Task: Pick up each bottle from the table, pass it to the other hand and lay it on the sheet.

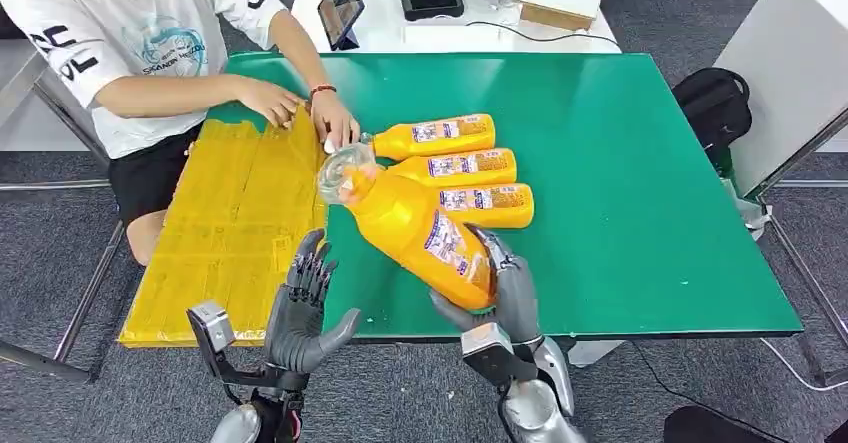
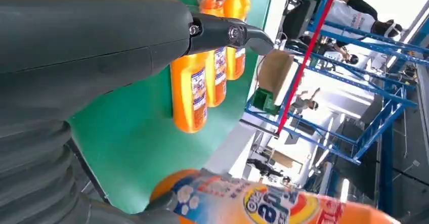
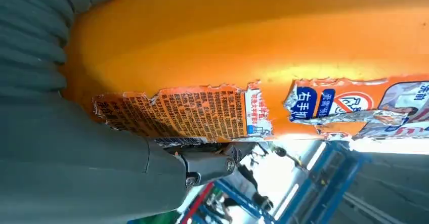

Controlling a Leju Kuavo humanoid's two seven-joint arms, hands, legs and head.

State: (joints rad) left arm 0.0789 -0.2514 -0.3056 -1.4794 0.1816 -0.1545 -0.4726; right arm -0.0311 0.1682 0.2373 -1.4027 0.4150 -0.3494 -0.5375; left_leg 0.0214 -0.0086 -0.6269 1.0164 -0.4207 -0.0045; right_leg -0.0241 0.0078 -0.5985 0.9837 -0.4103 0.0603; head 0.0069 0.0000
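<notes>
— Where's the bottle (image 1: 420, 228)?
— The right hand (image 1: 505, 288) grips its base, lifted and tilted over the table (image 1: 640, 213), cap toward the sheet (image 1: 235, 228).
— And the left hand (image 1: 305, 308)?
— Empty, fingers spread, beside the bottle. Three bottles (image 1: 465, 168) lie behind.

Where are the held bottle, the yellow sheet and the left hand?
held bottle (image 1: 425, 235): head view, on its orange body by the label.
yellow sheet (image 1: 225, 228): head view, on its bare middle.
left hand (image 1: 300, 308): head view, on the palm.
</notes>
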